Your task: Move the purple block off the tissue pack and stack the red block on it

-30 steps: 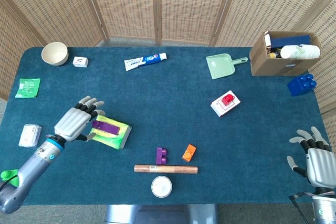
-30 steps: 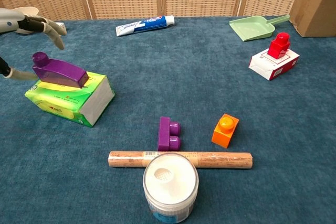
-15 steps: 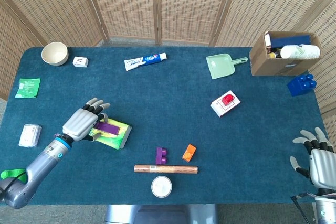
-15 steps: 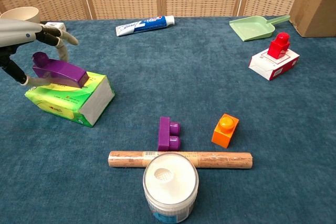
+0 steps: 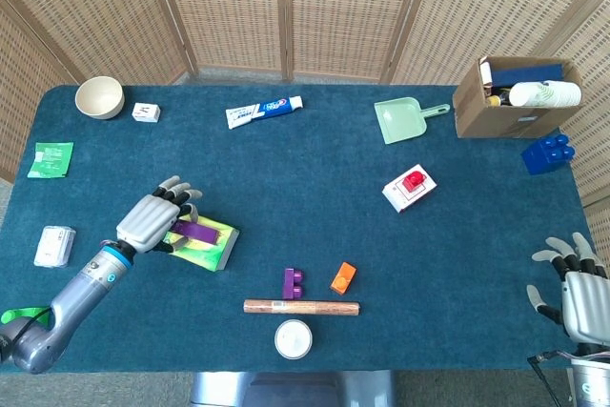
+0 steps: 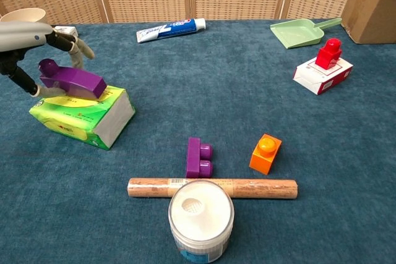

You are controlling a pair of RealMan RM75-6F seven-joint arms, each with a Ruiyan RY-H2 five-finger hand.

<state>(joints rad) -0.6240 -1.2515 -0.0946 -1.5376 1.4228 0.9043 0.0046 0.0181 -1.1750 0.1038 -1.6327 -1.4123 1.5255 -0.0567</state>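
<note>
Head view shows woven rattan screen panels (image 5: pixel 329 7) in wooden frames closing off the far side, and before them a table (image 5: pixel 305 173) covered in deep blue carpet-like cloth. At the far right corner stands an open cardboard box (image 5: pixel 515 97) with a blue block (image 5: pixel 547 152) just beside it. A pale green dustpan (image 5: pixel 404 121) and a toothpaste tube (image 5: pixel 264 111) lie along the far part, and a cream bowl (image 5: pixel 99 97) sits at the far left corner.

The green tissue pack (image 6: pixel 83 114) lies left of centre with the purple block (image 6: pixel 71 80) on top of it. The left hand (image 5: pixel 152 222) sits over the block's left end; in the chest view its fingers (image 6: pixel 73 44) curl around that end, though a firm grip cannot be told. The right hand (image 5: pixel 577 288) hangs at the near right edge, fingers spread, holding nothing.

The red block (image 6: pixel 328 53) stands on a small white box (image 6: pixel 323 73) to the right. Near the front lie a cork-coloured roll (image 6: pixel 212 188), a white-lidded jar (image 6: pixel 201 217), a small purple brick (image 6: pixel 199 157) and an orange block (image 6: pixel 265 153).
</note>
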